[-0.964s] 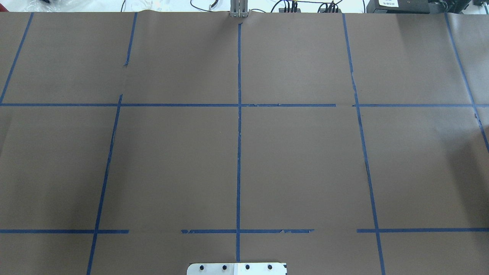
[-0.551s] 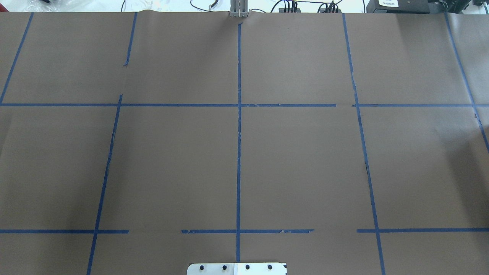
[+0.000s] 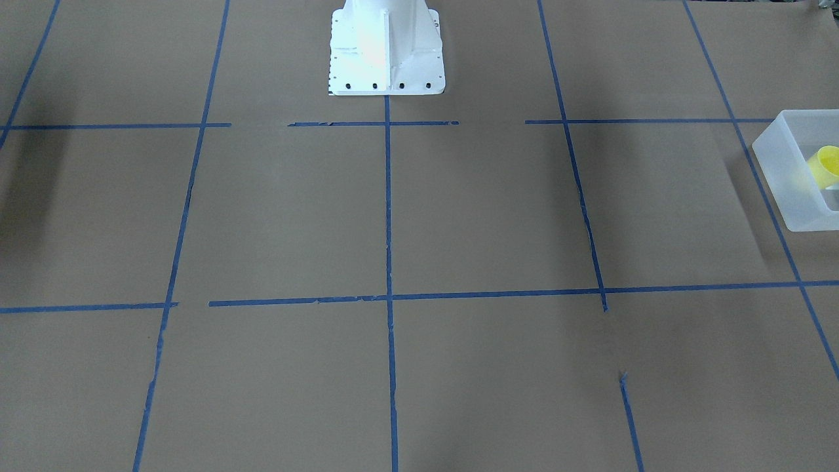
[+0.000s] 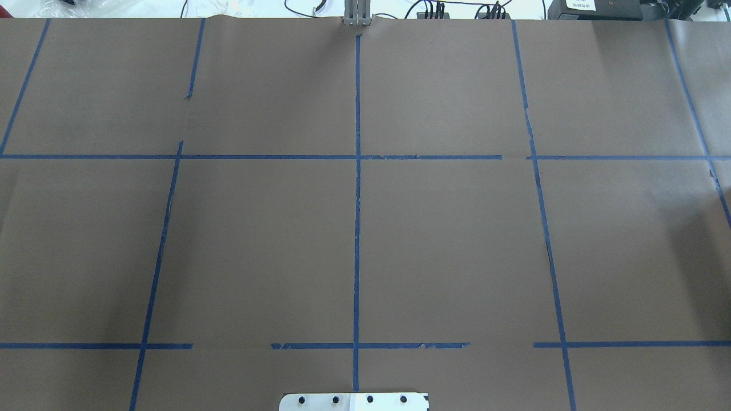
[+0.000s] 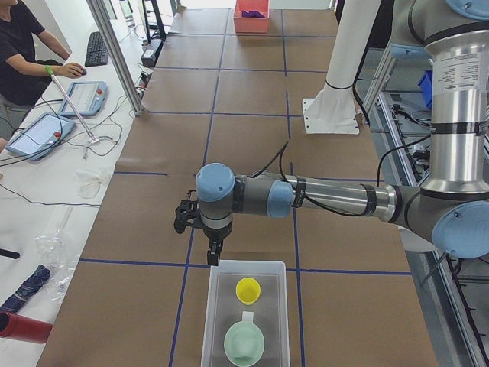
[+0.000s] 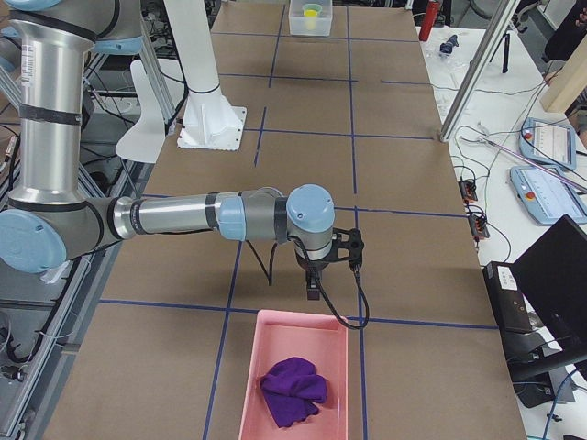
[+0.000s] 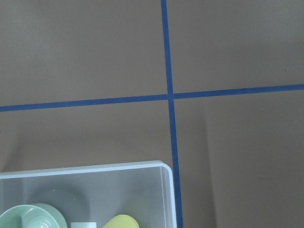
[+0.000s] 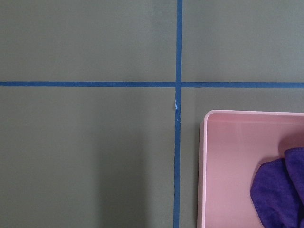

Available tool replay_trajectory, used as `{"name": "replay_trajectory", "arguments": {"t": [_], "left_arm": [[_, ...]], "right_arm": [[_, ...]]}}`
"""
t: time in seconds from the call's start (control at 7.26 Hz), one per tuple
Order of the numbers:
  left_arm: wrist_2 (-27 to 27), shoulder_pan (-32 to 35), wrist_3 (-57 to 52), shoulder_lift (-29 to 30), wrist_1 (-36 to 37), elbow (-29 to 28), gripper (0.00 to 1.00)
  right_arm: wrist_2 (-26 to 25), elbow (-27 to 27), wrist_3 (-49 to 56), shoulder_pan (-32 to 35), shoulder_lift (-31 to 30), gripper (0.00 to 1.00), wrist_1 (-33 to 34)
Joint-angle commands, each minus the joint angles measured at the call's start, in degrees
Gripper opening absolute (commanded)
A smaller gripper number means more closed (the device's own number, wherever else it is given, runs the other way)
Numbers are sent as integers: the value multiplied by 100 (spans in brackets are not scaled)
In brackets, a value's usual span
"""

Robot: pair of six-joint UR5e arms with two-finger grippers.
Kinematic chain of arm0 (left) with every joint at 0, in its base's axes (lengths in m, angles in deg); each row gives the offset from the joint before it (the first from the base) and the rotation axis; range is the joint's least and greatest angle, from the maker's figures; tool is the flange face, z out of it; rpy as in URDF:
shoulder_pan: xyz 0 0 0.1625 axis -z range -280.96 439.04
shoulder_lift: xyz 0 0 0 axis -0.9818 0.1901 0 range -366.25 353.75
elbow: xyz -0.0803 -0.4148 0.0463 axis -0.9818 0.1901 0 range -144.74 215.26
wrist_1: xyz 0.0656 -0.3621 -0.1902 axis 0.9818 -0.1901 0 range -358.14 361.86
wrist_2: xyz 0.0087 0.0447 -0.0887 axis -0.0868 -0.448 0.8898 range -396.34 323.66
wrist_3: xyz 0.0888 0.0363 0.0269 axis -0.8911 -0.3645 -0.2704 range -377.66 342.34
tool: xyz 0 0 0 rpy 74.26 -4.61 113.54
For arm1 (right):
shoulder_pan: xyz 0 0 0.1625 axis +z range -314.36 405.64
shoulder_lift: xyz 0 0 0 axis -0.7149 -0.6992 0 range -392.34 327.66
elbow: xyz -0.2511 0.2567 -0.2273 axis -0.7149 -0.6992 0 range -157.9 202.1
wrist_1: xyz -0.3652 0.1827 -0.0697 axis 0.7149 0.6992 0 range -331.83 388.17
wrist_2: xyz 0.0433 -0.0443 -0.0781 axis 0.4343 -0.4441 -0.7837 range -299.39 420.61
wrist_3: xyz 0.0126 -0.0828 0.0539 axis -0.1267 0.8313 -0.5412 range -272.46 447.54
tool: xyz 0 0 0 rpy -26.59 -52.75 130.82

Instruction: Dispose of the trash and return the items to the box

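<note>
The frosted translucent box [image 5: 244,321] stands at the table's end on my left. The yellow cup [image 5: 247,290] and the mint-green bowl [image 5: 244,344] are inside it. The left wrist view shows the box corner [image 7: 164,173], the bowl [image 7: 28,218] and the cup [image 7: 121,222]. The front view shows the box [image 3: 786,177] and the cup [image 3: 826,164] at its right edge. My left gripper [image 5: 213,256] hangs just beyond the box's far wall. My right gripper [image 6: 314,291] hangs by the pink tray [image 6: 293,367]. For both, I cannot tell whether they are open or shut.
The pink tray [image 8: 223,166] holds a purple cloth [image 8: 280,190], also seen in the right side view [image 6: 293,390]. The white robot base [image 3: 387,59] stands mid-table. An operator [image 5: 23,53] sits beside the table by tablets and cables.
</note>
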Motion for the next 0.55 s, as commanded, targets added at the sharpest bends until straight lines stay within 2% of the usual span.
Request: {"name": "replay_trajectory", "arguments": {"t": [0.0, 0.41], "left_arm": [[7, 68, -431, 106, 510, 0, 100], [42, 68, -431, 106, 493, -9, 100]], "right_arm": [[-5, -2, 3, 0, -7, 100, 0], [-31, -37, 30, 0, -7, 100, 0]]}}
